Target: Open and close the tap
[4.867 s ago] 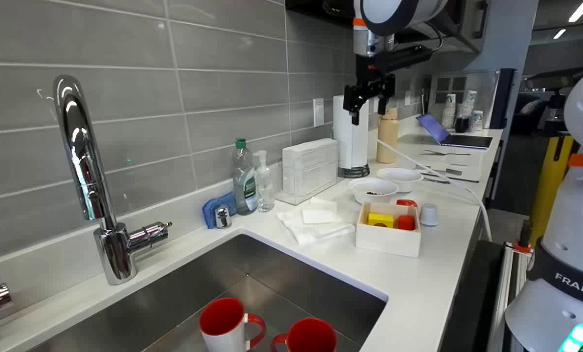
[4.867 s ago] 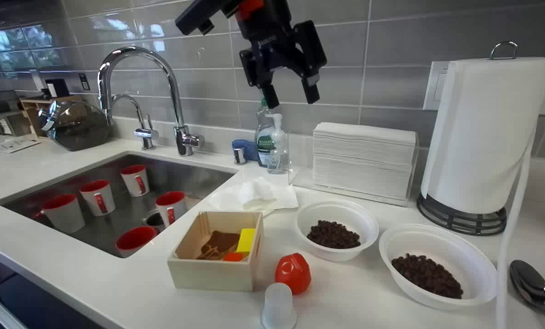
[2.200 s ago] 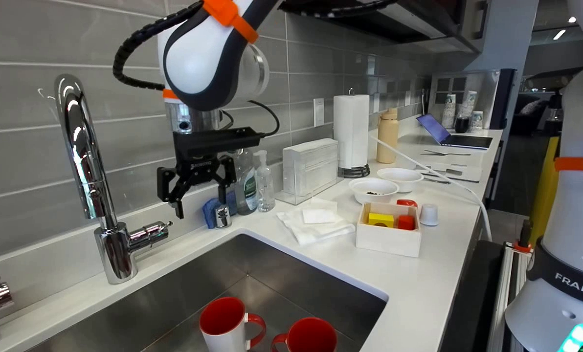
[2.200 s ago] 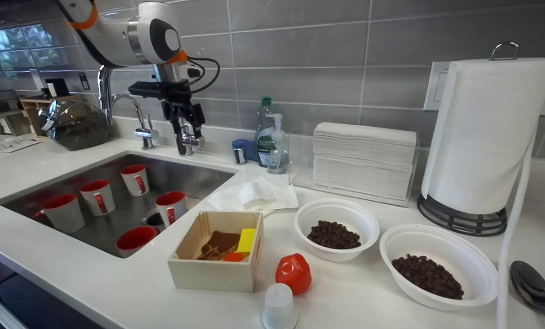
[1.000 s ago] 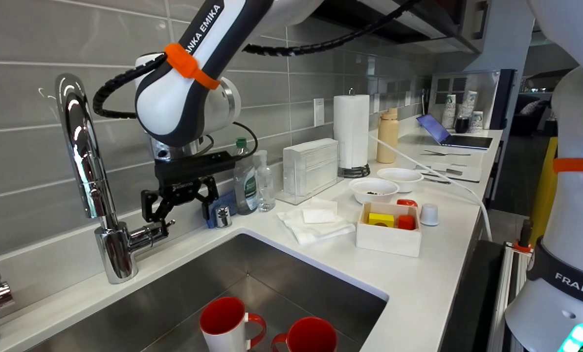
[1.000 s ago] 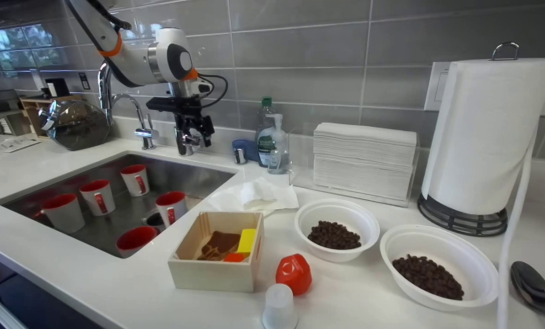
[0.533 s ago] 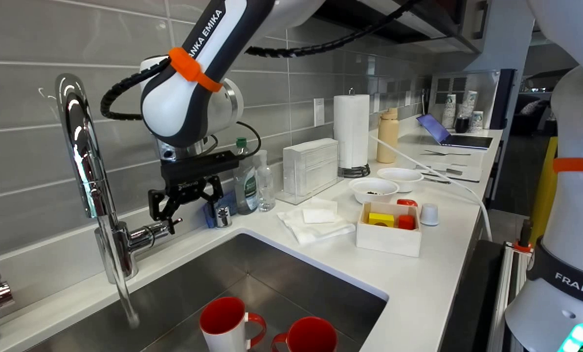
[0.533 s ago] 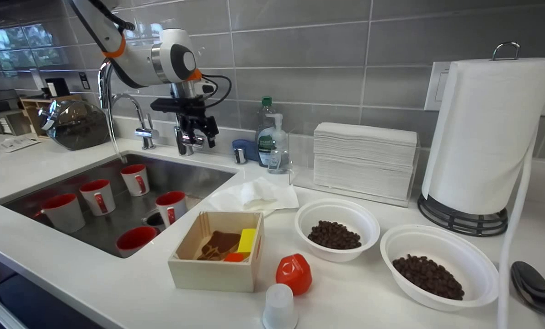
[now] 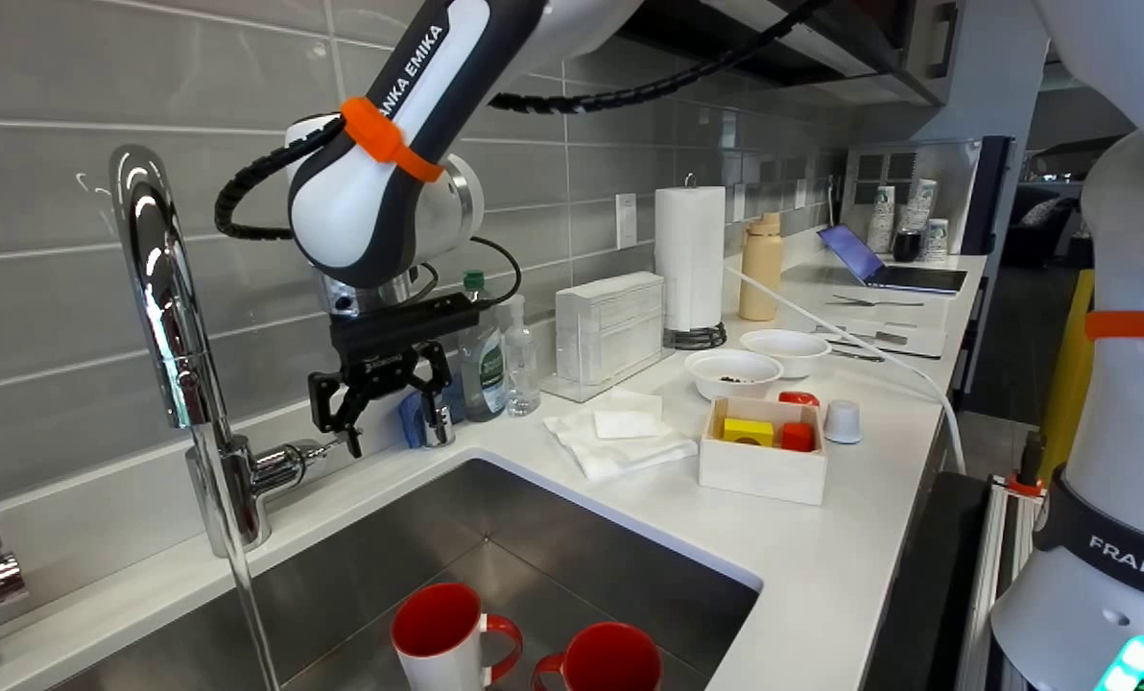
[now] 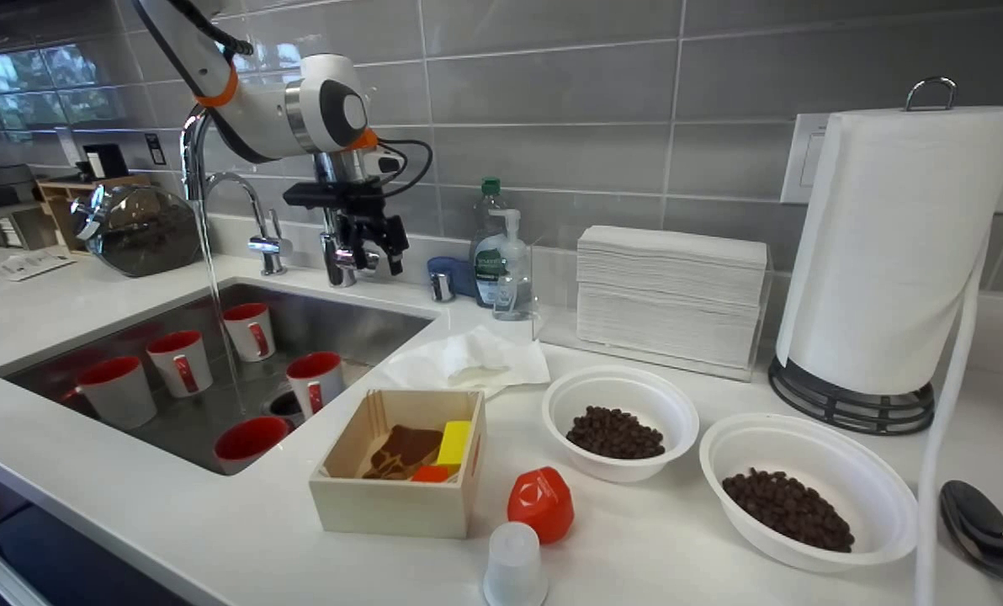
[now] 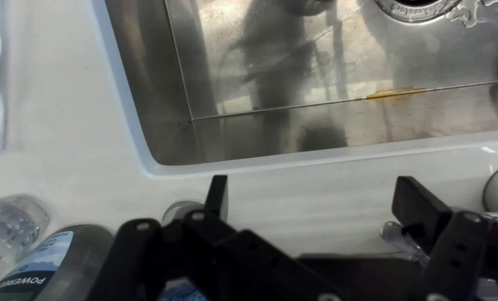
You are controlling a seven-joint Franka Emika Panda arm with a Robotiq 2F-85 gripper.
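The chrome tap (image 9: 183,317) stands behind the sink and shows in both exterior views (image 10: 192,168). A stream of water (image 9: 236,566) runs from its spout into the sink, also in an exterior view (image 10: 220,328). Its side handle (image 9: 284,465) has a thin lever, whose tip (image 11: 393,230) shows in the wrist view beside the inner side of the right finger. My gripper (image 9: 396,434) is open and points down at the handle's end, with nothing between the fingers except the lever tip at one side. I cannot tell whether the finger touches the lever. My gripper also shows in the wrist view (image 11: 313,194).
The steel sink (image 9: 418,518) holds several red-and-white mugs (image 10: 177,366). A metal cap (image 9: 438,427), a blue sponge (image 10: 455,273) and soap bottles (image 10: 493,252) stand beside the handle. A smaller tap (image 10: 266,244) stands farther along. A wooden box (image 10: 396,505) sits on the counter.
My gripper came from over the counter down to the tap's handle, then shifted slightly away from the tap's body, and the lever moved outward. Water began running within the last second.
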